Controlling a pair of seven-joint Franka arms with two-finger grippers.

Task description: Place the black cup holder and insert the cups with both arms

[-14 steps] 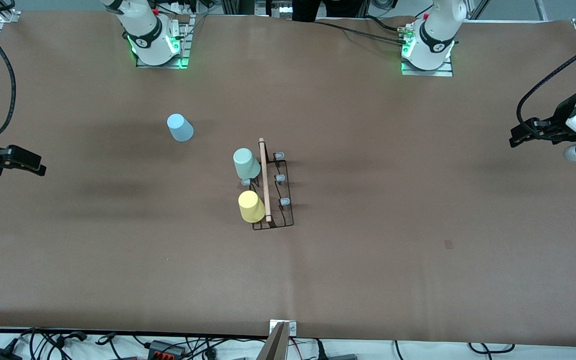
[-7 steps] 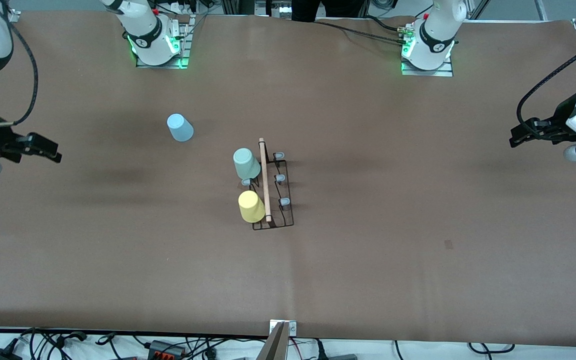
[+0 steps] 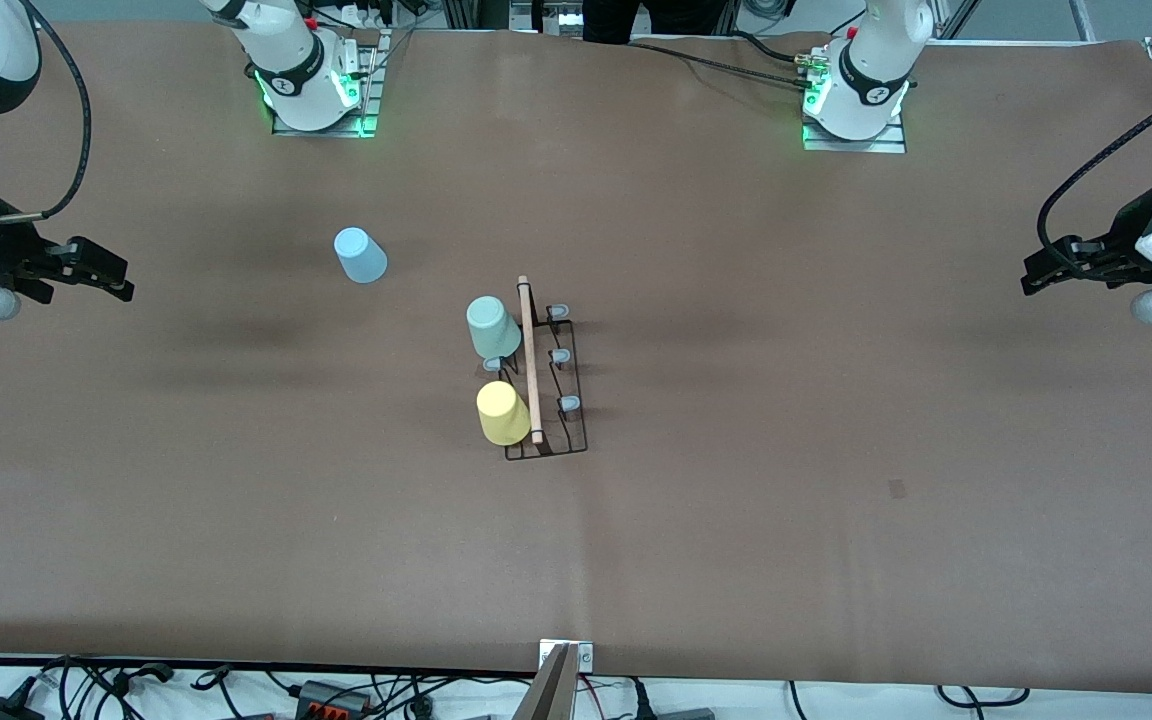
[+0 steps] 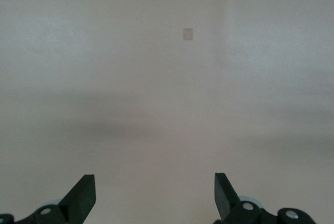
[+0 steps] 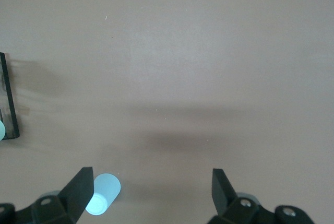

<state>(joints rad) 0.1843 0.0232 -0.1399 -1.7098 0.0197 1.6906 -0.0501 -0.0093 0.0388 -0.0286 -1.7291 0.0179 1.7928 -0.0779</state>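
The black cup holder [image 3: 548, 405] with its wooden rod handle [image 3: 529, 362] stands at the table's middle. A mint-green cup [image 3: 492, 327] and a yellow cup [image 3: 503, 413] sit upside down on its pegs, on the side toward the right arm's end. The light blue cup [image 3: 360, 255] stands upside down on the table, apart from the holder, toward the right arm's end. My right gripper [image 3: 108, 276] is open and empty over bare table at its end. In the right wrist view [image 5: 151, 188] the light blue cup [image 5: 103, 201] shows beside one finger. My left gripper [image 3: 1038, 277] waits open and empty over its own end [image 4: 155, 192].
Both arm bases [image 3: 316, 95] [image 3: 856, 105] stand at the table edge farthest from the front camera. A small dark patch [image 3: 897, 488] marks the brown table cover toward the left arm's end, and it also shows in the left wrist view [image 4: 188, 34]. Cables lie off the near edge.
My right gripper has moved in from the table's end toward the light blue cup and away from the front camera. The left arm, cups and holder have not moved.
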